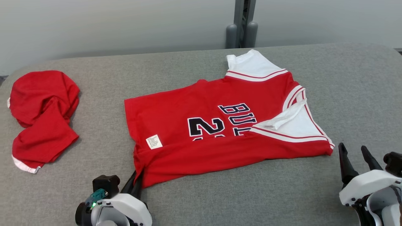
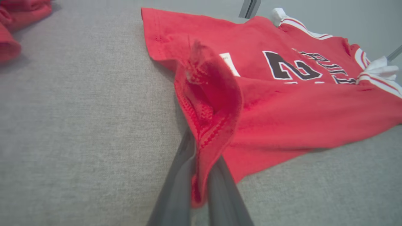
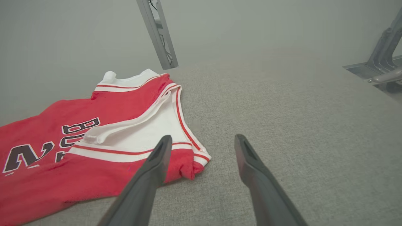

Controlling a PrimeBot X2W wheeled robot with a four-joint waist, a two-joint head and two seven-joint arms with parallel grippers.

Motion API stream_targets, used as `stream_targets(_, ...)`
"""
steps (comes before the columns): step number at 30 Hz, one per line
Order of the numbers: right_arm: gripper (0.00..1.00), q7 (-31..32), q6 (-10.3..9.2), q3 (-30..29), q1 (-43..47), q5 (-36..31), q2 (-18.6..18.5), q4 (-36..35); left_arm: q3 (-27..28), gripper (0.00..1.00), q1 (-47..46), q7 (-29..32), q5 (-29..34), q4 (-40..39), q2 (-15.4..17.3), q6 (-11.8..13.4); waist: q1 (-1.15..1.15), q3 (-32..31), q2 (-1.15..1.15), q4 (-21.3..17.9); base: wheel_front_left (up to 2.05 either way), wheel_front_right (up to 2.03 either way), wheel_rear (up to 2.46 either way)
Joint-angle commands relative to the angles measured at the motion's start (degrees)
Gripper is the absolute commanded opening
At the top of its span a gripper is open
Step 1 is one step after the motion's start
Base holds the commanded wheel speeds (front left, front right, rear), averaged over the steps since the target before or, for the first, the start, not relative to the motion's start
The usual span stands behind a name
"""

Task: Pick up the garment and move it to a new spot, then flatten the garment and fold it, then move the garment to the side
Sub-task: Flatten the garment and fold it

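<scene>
Presently, nearest us, the left gripper (image 1: 135,183) is clamped on the near-left hem corner of the red jersey (image 1: 220,125), pinching up a fold of it. Just off the jersey's near-right corner stands the right gripper (image 1: 352,148), fingers spread apart. The jersey lies partly folded on the grey table (image 1: 251,194). Well left of the jersey sits a crumpled red cloth (image 1: 44,116).
</scene>
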Motion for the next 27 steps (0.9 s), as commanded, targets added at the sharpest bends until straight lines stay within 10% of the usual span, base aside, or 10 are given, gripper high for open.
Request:
stream_targets(1,1.00,0.64,-0.02,-0.59,-0.83,-0.55,-0.11,2.34,-0.24,0.00,-0.03,-0.35,0.91,-1.44,0.65,0.42,0.00,0.79,0.00,1.80,0.00,0.00,0.00)
stream_targets(24,1.00,-2.37,-0.10,-5.65,-12.64,6.36,1.56,26.22,-3.26,0.00,0.59,1.98,2.96,-11.98,2.08,1.54,0.00,4.63,0.00,6.43,0.00,0.00,0.00)
stream_targets(25,0.89,-2.40,-0.10,-5.22,-12.97,6.74,1.69,26.73,-3.32,0.00,0.66,2.14,2.91,-12.17,2.11,1.61,0.00,4.59,0.00,6.42,0.00,0.00,0.00)
stream_targets(27,0.15,-2.52,-0.08,-3.92,-13.41,7.25,1.96,27.40,-3.40,0.00,0.80,2.30,2.77,-12.47,2.21,1.79,0.00,4.41,0.00,6.34,0.00,0.00,0.00)
